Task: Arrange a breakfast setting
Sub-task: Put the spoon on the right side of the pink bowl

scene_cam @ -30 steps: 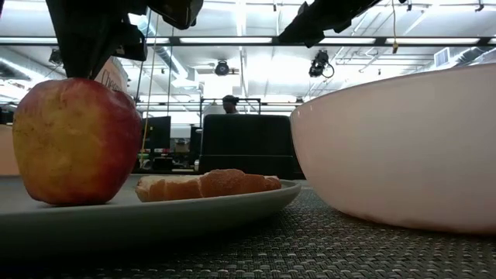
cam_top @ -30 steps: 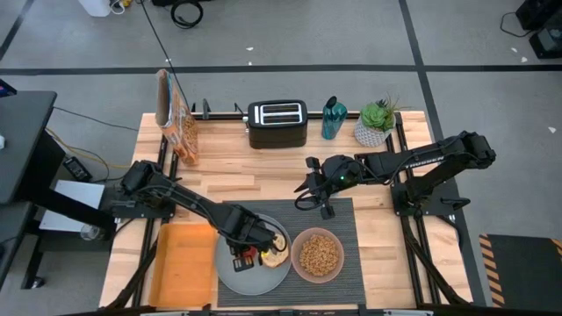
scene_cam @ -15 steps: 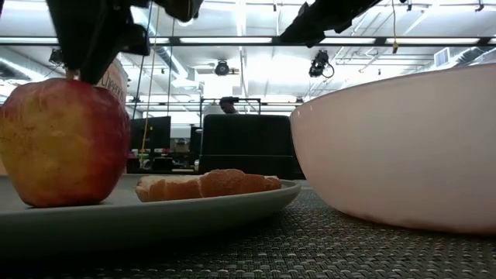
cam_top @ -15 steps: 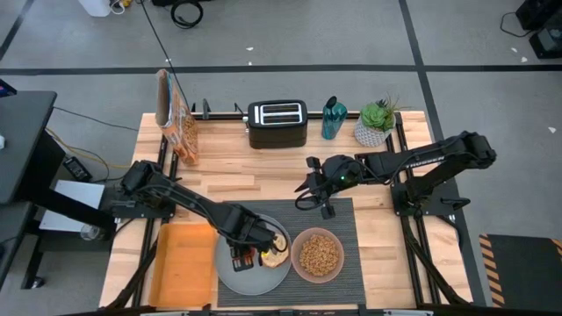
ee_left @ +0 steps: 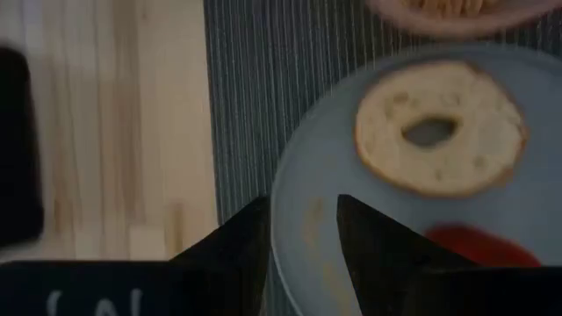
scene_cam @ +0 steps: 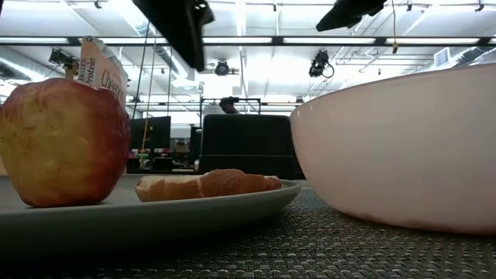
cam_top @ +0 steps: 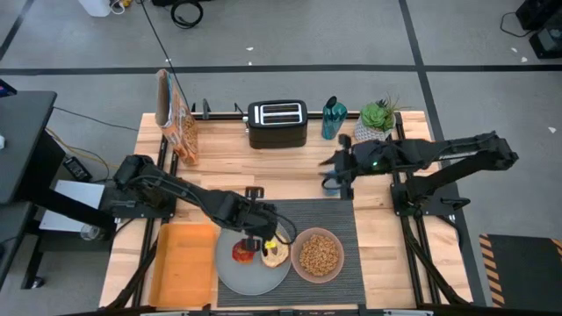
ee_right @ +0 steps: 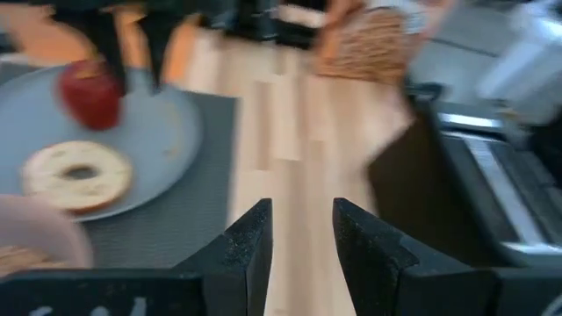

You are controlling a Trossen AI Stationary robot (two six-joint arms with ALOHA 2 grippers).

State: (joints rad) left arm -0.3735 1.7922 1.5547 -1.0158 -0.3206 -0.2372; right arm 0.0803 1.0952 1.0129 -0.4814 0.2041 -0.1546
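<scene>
A red apple (cam_top: pixel 241 252) and a bagel (cam_top: pixel 276 254) rest on the pale grey plate (cam_top: pixel 250 279), the apple standing upright on its base (scene_cam: pixel 62 143). Beside them, the pink bowl (cam_top: pixel 319 254) holds tan cereal. Plate and bowl sit on the dark ribbed placemat (cam_top: pixel 338 219). My left gripper (cam_top: pixel 256 239) hangs open just above the plate's far part, between apple and bagel, with nothing between its fingers (ee_left: pixel 303 228). My right gripper (cam_top: pixel 340 183) is open and empty above the placemat's far right corner.
An orange tray (cam_top: pixel 184 263) lies left of the plate. Along the far edge stand a cereal box (cam_top: pixel 176 118), a black toaster (cam_top: pixel 277 123), a teal bottle (cam_top: pixel 333 118) and a potted plant (cam_top: pixel 376 123). Bare wood lies between the toaster and the placemat.
My left gripper has let go of the apple, risen and drawn back toward the far edge while turning. The apple has shifted a little and now stands free on the plate. My right gripper has risen and moved toward the table's right edge.
</scene>
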